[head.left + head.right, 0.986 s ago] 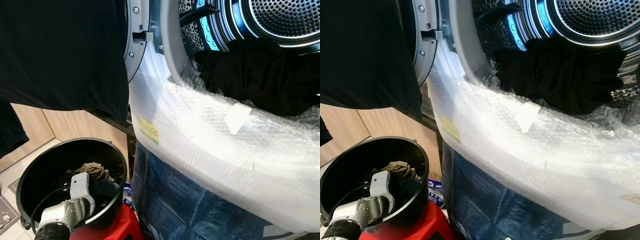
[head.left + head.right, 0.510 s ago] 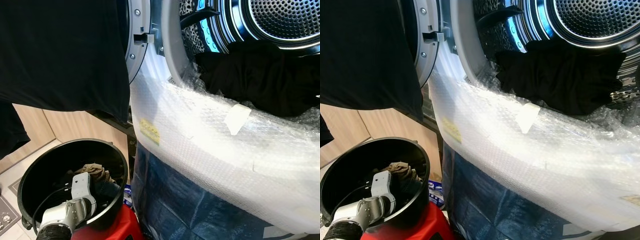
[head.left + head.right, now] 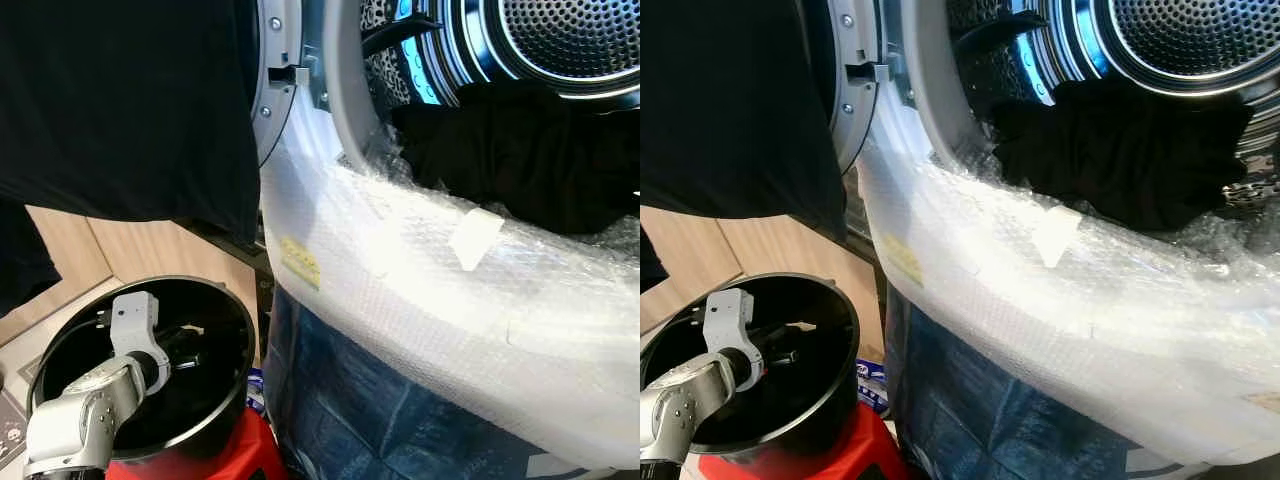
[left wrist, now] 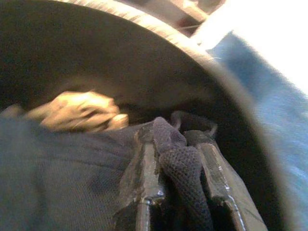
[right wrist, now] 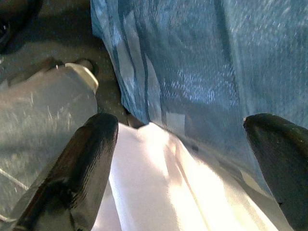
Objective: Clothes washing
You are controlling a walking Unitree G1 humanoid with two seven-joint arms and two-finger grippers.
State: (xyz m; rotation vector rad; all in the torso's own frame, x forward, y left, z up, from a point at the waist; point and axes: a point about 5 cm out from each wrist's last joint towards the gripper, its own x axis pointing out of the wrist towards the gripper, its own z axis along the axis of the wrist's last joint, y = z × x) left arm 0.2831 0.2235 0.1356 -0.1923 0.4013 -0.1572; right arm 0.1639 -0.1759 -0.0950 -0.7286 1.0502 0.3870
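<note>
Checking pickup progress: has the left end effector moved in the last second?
Yes. The left end effector has risen toward the black bucket's rim, gripping dark cloth.

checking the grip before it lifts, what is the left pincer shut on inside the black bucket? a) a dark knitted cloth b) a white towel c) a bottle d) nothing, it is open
a: the left pincer inside the bucket has its fingers closed on a dark knitted cloth.

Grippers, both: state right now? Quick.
Left gripper: shut on a dark knitted garment inside the round black plastic bucket.
Right gripper: open, holding nothing, beside blue fabric.
</note>
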